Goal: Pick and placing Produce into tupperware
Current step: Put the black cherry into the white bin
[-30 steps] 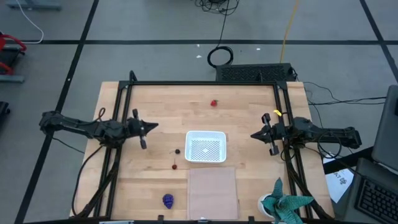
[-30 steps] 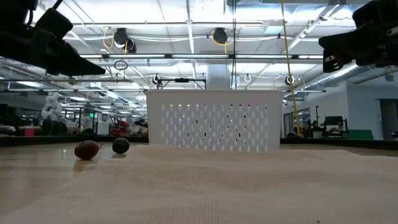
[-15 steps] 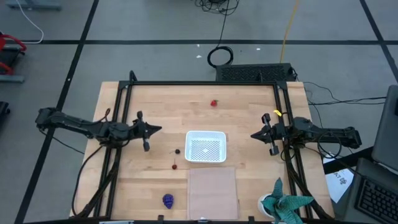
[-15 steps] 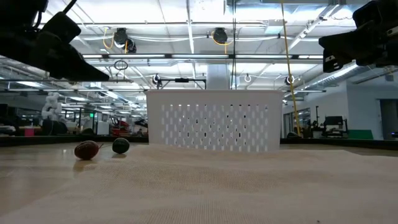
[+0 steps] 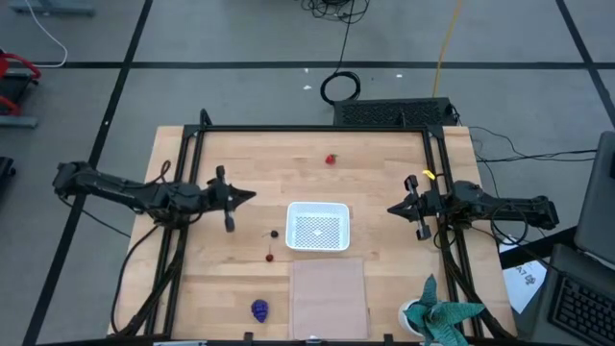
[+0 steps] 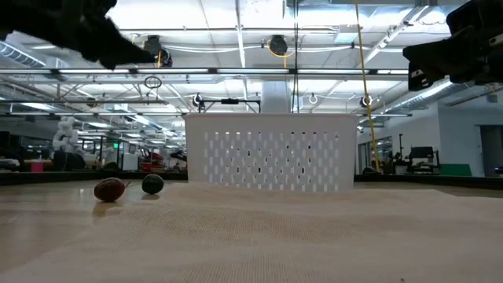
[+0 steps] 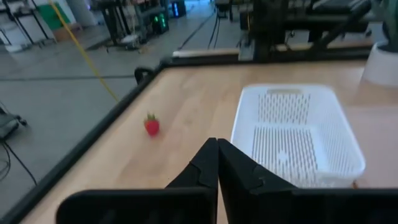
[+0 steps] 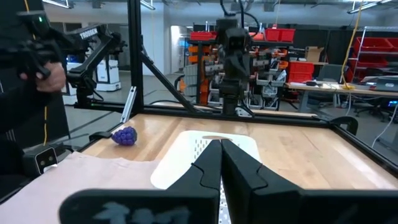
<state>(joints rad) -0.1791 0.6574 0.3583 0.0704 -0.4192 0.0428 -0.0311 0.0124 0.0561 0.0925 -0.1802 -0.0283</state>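
The white tupperware [image 5: 318,227] sits mid-table with nothing in it. Loose on the wood lie the produce: a red strawberry [image 5: 331,159] toward the far edge, a dark berry [image 5: 274,233] and a red cherry [image 5: 269,257] left of the tub, and a purple grape bunch [image 5: 259,309] near the front edge. My left gripper [image 5: 252,196] is shut and hovers above the table, left of the tub, holding nothing. In its wrist view the strawberry [image 7: 151,126] and the tub [image 7: 295,134] lie beyond the fingertips [image 7: 217,149]. My right gripper [image 5: 392,209] is shut and waits right of the tub.
A flat pale tan panel [image 5: 329,298] lies in front of the tub. A teal-and-white cloth-like object [image 5: 442,317] stands at the near right corner. A black frame [image 5: 317,130] rims the table. A person [image 8: 31,68] stands beyond the table's near side.
My left gripper has risen and moved toward the table's right edge, nearer the tub, staying shut. The produce and the tub have not moved.
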